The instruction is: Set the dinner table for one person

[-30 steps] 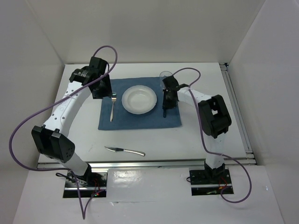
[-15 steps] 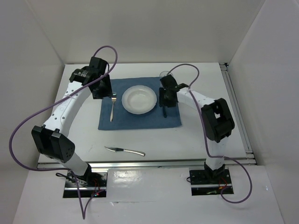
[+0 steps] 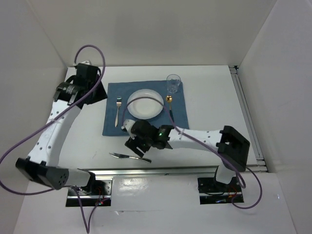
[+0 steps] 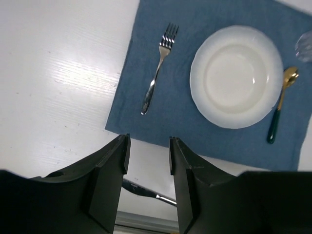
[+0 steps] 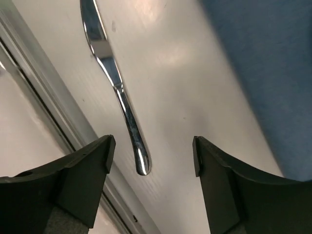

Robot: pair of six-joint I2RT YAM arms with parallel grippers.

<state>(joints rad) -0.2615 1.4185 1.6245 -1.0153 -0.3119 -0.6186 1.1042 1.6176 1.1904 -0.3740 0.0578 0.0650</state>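
Right gripper [image 5: 152, 144] hovers wide open, empty, over the slim silver metal knife [image 5: 108, 61] near the blue square cloth placemat [image 5: 263, 58], pickup step, I reckon: drop and pinch the handle

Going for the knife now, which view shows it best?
Right wrist: the knife fills the frame, its handle end inside the open right gripper, blade tip cropped. Top external shows the knife whole but small, just by that gripper. Left wrist catches only a sliver of it past the left gripper.
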